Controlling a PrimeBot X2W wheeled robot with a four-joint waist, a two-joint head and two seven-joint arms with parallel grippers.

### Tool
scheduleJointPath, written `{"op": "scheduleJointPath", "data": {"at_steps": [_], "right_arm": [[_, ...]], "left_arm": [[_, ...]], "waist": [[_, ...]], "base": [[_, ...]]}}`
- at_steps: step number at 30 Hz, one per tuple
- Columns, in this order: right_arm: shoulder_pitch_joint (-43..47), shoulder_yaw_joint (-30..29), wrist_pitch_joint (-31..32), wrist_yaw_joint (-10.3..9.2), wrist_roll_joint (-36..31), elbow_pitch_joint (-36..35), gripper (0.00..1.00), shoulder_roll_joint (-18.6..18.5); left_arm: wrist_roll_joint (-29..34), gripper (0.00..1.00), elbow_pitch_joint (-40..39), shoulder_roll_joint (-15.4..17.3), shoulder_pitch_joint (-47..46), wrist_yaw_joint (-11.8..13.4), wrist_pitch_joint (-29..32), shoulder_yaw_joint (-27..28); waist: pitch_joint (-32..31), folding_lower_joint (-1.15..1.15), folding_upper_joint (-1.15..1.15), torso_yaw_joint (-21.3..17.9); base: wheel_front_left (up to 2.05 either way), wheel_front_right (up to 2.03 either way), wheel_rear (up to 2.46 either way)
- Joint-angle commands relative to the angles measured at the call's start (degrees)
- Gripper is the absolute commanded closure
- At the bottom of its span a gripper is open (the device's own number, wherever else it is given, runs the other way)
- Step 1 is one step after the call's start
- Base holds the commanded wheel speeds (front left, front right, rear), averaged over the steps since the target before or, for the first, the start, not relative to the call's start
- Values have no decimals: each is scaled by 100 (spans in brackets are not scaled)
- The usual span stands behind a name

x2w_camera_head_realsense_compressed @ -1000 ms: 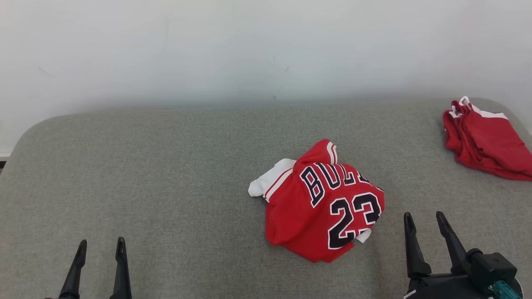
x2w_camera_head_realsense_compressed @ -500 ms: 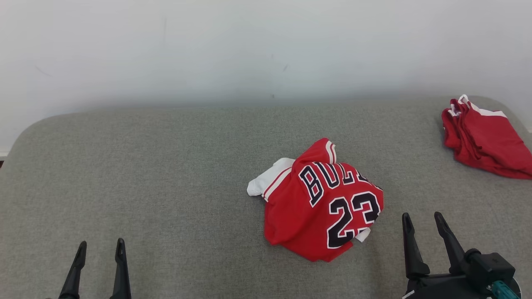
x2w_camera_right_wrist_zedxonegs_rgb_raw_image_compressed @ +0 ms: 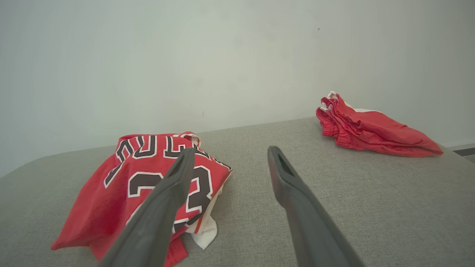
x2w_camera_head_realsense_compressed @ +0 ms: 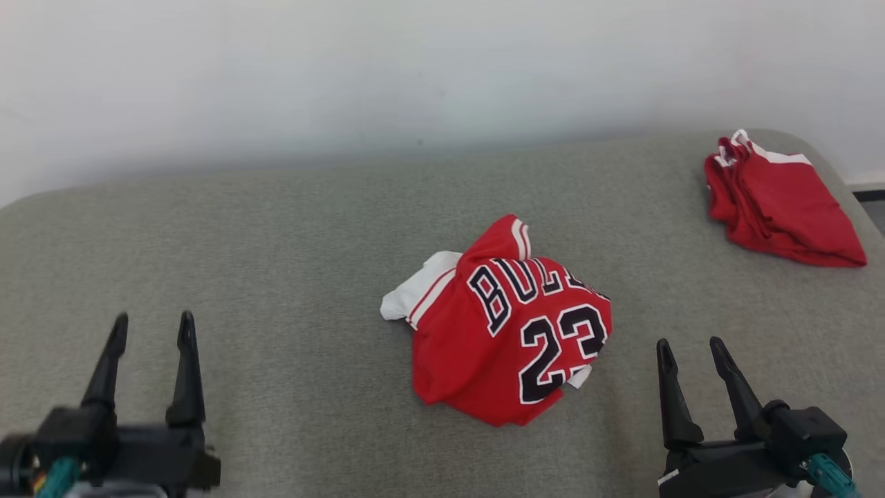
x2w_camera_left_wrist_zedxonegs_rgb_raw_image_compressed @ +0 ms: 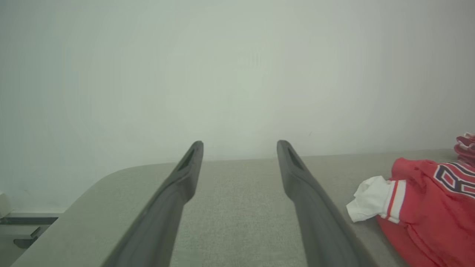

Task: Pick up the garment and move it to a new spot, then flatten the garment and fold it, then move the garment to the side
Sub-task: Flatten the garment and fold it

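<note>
The garment (x2w_camera_head_realsense_compressed: 505,332) is a crumpled red basketball jersey with dark "BULLS 23" lettering and a white sleeve, lying in a heap at the middle of the grey padded surface (x2w_camera_head_realsense_compressed: 290,242). It also appears at the right edge of the left wrist view, garment (x2w_camera_left_wrist_zedxonegs_rgb_raw_image_compressed: 426,207), and at the left of the right wrist view, garment (x2w_camera_right_wrist_zedxonegs_rgb_raw_image_compressed: 148,178). My left gripper (x2w_camera_head_realsense_compressed: 150,328) is open at the lower left, well apart from the heap. Just right of the jersey, my right gripper (x2w_camera_head_realsense_compressed: 688,349) stands open with nothing between its fingers.
A folded pile of red clothes (x2w_camera_head_realsense_compressed: 778,200) with white trim lies at the far right corner, also visible in the right wrist view as red clothes (x2w_camera_right_wrist_zedxonegs_rgb_raw_image_compressed: 371,128). A pale wall (x2w_camera_head_realsense_compressed: 415,69) stands behind the surface. The surface's rounded edges lie at the left and right.
The camera has shifted, so everything sits upper-left in the picture. My left gripper has risen further into view with its wrist body showing. The jersey keeps its shape.
</note>
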Motion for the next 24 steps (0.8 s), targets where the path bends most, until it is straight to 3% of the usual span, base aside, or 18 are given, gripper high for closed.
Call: {"op": "scheduleJointPath", "data": {"at_steps": [1, 14, 24], "right_arm": [[-59, 19, -53, -15, 61, 37, 0, 0], [-387, 148, -333, -15, 313, 419, 0, 2], [-512, 161, -416, -15, 377, 588, 0, 2]], "left_arm": [[-44, 0, 61, 78, -263, -42, 54, -67], [-236, 0, 996, 556, -2054, -73, 668, -1187], [-617, 0, 1930, 680, -2643, -76, 889, -1954]], "waist": [[178, 0, 0, -243], [758, 0, 0, -1248], [957, 0, 0, -1515]], "base": [[0, 0, 0], [0, 0, 0], [0, 0, 0]]}}
